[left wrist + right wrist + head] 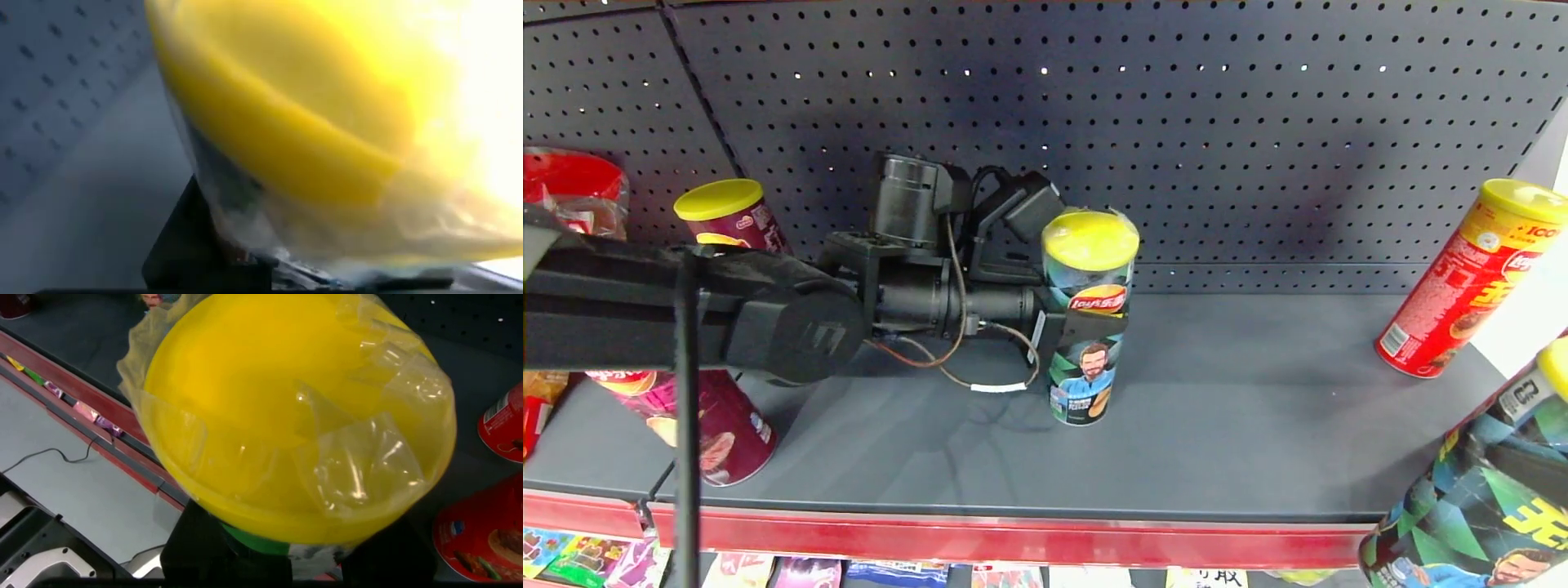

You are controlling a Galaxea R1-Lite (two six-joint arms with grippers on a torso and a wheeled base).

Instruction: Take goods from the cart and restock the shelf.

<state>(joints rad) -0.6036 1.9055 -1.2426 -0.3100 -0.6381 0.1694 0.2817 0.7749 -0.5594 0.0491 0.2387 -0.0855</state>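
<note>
The left gripper (pixel 1086 328) is clamped at mid-height on the green can (pixel 1085 384). This can stands upright at the centre of the shelf (pixel 1258 425). At 5 o'clock, the right gripper (pixel 294 562) holds a second can (pixel 1470 506) near the shelf's front edge.

Hazards, as judged:
- Opening the fingers with any sideways drag would likely tip the tall, narrow cylinder.
- A retreat toward 9 o'clock could strike the maroon can (pixel 731 216).
- The upright red can (pixel 1462 286) at 3 o'clock may tip if nudged.

The cans are smooth printed tubes. Each yellow plastic lid (pixel 1090 239) sits under loose, crinkled film. The shelf is flat, matt grey metal.
</note>
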